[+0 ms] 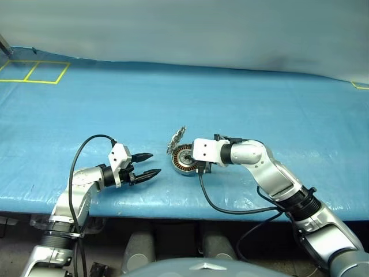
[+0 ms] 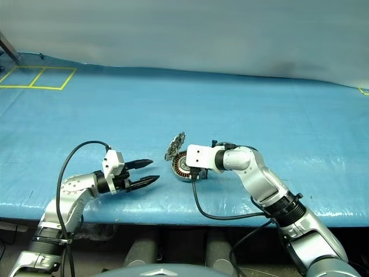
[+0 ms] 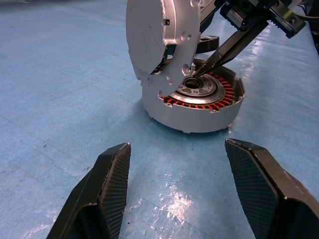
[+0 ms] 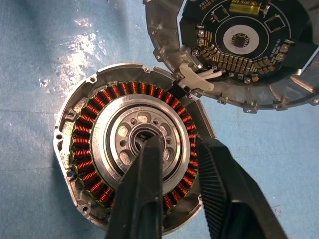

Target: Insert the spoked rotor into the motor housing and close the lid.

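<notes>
Spoked rotor seems already seated inside the shallow round silver motor housing, on the blue table with its round grey lid standing open. The right gripper, fingers near-closed, empty, pokes the hub; the left gripper waits open nearby. Next, I judge, swing the lid shut.

Upright lid blocks motor housing far side (near side open)
</notes>
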Controlling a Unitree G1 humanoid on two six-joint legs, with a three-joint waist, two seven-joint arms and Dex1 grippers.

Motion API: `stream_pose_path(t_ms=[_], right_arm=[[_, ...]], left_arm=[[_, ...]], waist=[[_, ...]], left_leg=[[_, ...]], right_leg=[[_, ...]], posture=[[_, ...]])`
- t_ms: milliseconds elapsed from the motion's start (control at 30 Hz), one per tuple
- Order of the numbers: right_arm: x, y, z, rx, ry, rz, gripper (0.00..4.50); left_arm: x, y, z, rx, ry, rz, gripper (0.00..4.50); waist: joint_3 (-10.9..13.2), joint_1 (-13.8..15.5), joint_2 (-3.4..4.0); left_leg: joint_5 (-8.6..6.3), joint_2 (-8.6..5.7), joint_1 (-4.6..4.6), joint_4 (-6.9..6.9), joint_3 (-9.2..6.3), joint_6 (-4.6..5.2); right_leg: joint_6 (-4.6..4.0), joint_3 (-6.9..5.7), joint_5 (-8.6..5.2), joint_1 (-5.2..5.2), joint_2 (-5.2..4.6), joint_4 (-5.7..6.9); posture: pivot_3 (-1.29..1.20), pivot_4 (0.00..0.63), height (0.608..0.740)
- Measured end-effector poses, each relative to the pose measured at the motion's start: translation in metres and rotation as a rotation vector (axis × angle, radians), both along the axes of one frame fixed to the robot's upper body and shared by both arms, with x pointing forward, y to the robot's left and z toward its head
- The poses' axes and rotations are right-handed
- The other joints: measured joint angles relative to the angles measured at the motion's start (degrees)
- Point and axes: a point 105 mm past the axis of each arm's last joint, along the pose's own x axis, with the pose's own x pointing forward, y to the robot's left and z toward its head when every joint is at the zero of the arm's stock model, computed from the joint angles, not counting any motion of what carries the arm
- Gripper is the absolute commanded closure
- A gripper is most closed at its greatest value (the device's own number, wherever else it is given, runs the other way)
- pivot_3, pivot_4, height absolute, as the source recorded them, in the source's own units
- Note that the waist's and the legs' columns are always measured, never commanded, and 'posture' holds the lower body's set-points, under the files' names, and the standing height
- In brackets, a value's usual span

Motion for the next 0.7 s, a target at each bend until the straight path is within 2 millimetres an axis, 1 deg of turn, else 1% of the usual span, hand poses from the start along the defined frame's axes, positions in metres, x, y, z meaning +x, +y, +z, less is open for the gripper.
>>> stream_pose_path(t_ms=[33,333,700], right_arm=[[0.0,0.0,0.001,0.004,0.0,-0.001,4.46],[-0.001,-0.002,0.0,0.018,0.012,-0.007,4.46],[-0.005,-0.001,-0.01,0.029,0.054,-0.022,4.46]], left_arm=[[0.0,0.0,0.0,0.0,0.0,0.0,1.22],[0.0,0.0,0.0,0.002,-0.003,0.002,1.22],[0.001,0.001,0.0,0.004,-0.006,0.007,1.22]], waist=[[0.0,0.0,0.0],[0.0,0.0,0.0],[0.0,0.0,0.0]], left_leg=[[0.0,0.0,0.0,0.0,0.0,0.0],[0.0,0.0,0.01,0.0,0.0,0.0],[0.0,0.0,0.01,0.01,0.0,0.0]], right_leg=[[0.0,0.0,0.0,0.0,0.0,0.0],[0.0,0.0,0.01,0.01,0.0,0.0],[0.0,0.0,0.01,0.02,0.0,0.0]], posture=[[0.0,0.15,0.74],[0.0,0.15,0.74],[0.0,0.15,0.74]])
